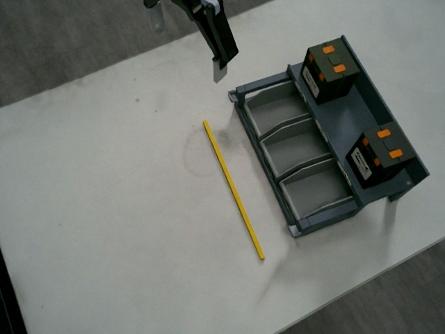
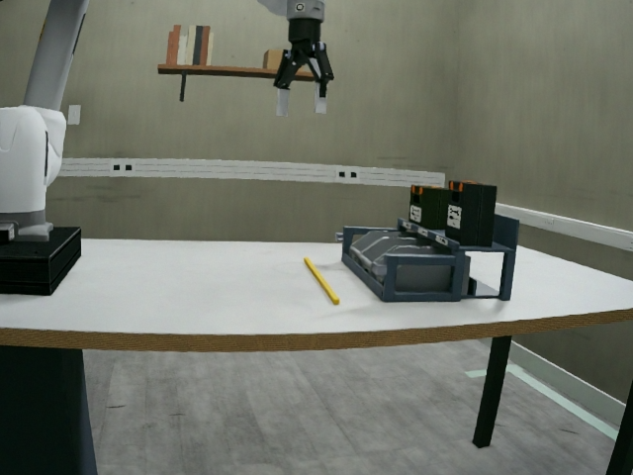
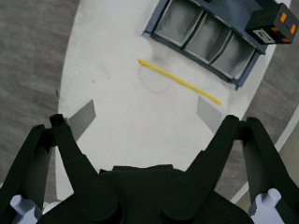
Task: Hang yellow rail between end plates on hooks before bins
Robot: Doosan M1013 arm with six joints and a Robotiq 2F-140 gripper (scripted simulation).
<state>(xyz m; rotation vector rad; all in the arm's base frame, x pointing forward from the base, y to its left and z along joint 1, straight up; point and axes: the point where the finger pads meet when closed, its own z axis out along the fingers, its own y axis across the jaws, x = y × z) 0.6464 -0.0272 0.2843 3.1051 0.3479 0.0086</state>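
The yellow rail [image 1: 233,189] lies flat on the white table, just left of the blue-grey bin rack [image 1: 305,154] and roughly parallel to its front. It also shows in the side view [image 2: 320,280] and in the wrist view [image 3: 181,81]. The two hooks stick out at the rack's front corners, one at the far end [image 1: 232,94] and one at the near end [image 1: 293,229]; both are bare. My gripper [image 1: 187,46] [image 2: 300,106] is open and empty. It hangs high above the table, above the table's far part beyond the rail's far end, fingers pointing down [image 3: 146,118].
The rack holds three grey bins and, on its rear shelf, two dark boxes with orange tabs [image 1: 329,69] [image 1: 382,154]. The robot's base on a black block [image 2: 31,255] stands at the table's left end. A wall shelf with books [image 2: 189,50] is behind the gripper.
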